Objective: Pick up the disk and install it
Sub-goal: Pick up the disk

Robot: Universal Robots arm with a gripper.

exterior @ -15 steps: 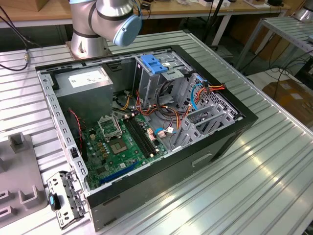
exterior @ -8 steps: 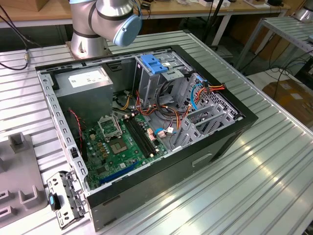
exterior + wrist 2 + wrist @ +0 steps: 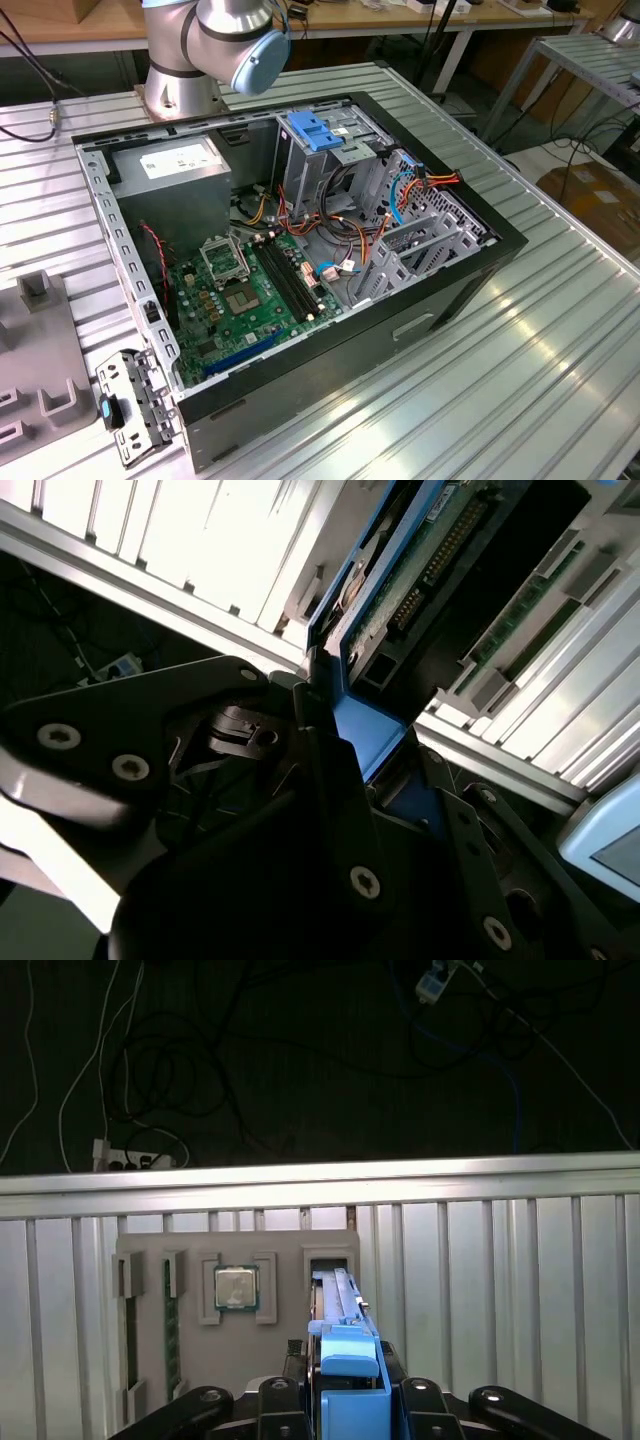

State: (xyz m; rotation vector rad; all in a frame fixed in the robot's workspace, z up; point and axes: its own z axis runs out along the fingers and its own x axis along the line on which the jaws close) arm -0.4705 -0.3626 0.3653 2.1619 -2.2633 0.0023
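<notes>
Two wrist views carry what the exterior view leaves out: the gripper [image 3: 350, 1405], its dark fingers [image 3: 318, 695] clamped on the blue bracket end of the disk [image 3: 338, 1300]. In the first wrist view the disk is seen edge-on, a thin strip reaching to the open slot of the grey tray [image 3: 290, 1245]. Just beside that slot, a tray pocket holds a processor chip [image 3: 235, 1287]. Memory sticks [image 3: 170, 1325] lie in the tray's grooves on the chip's other side. I cannot tell whether the disk's far end sits in the slot or hangs just clear of it. The second wrist view looks along the disk's [image 3: 405, 585] broad face, showing a green circuit board with a row of connector pins, edged by the blue bracket.

The exterior view gives the wider scene. The tray [image 3: 40, 350] lies on a ribbed aluminium table [image 3: 520, 380], with an open computer case [image 3: 420, 320] just beside it and a loose metal bracket [image 3: 130, 400] between the two. The arm's base [image 3: 180, 85] stands on the same table, well apart from the tray. Beyond the table edge nearest the tray, cables [image 3: 150, 1090] trail over a dark floor.

The disk's long axis runs straight out from the fingers toward the tray, bracket end in the grip, far end at the slot.
</notes>
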